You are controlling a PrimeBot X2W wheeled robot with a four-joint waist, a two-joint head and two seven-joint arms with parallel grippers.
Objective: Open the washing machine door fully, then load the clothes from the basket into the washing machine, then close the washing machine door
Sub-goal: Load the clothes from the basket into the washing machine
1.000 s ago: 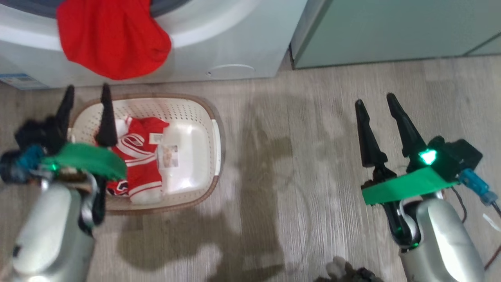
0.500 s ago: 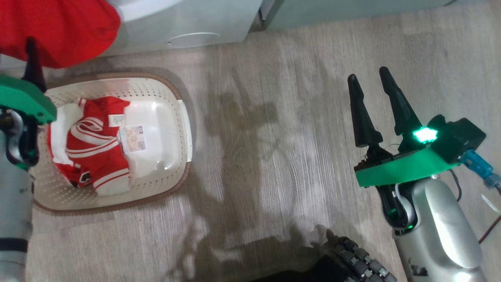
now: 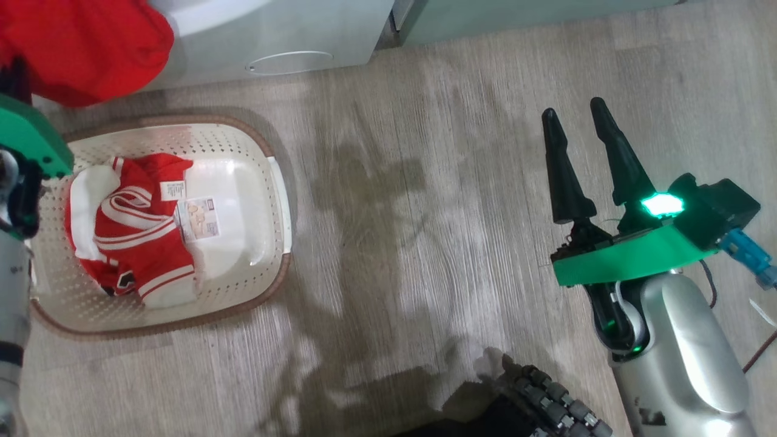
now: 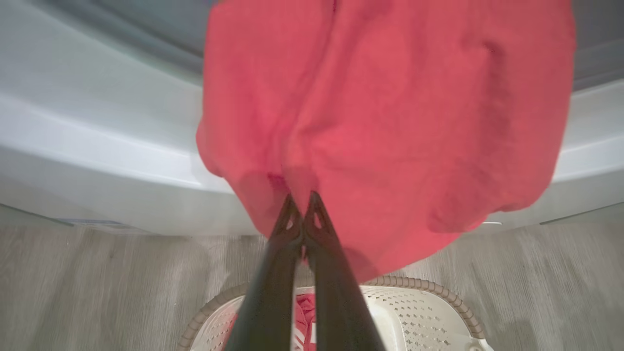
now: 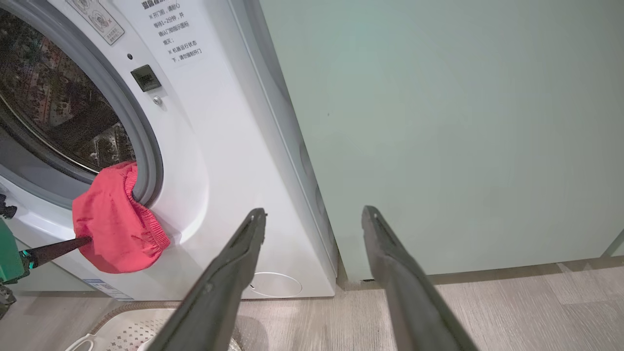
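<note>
Left gripper (image 4: 302, 201): dark fingertips pinched together on hanging red fabric garment (image 4: 390, 112).
Garment drapes over white washing machine (image 4: 97, 161) front; cream perforated plastic basket (image 4: 419, 304) below.

The plain bright red soft garment (image 4: 390, 122) draped from the white front-loading washing machine (image 5: 234, 146) is one flat red all over. A grey rubber gasket (image 5: 148, 156) rings the washer's opening. The cream perforated plastic basket (image 3: 243, 152) has a brown rim and rows of small holes. In it lies a red sports garment with white stripes and trim (image 3: 133, 243), bearing a small white tag (image 3: 173, 189). The tall smooth cabinet door (image 5: 438, 122) is pale green. The plank floor (image 3: 425, 182) shows grey-brown wood grain. The right end effector (image 3: 573, 110) has black fingers (image 3: 564, 176) above a bright green plate (image 3: 625, 261) and a glowing green light (image 3: 661, 205). The left end effector (image 4: 301, 196) has dark fingers too.
</note>
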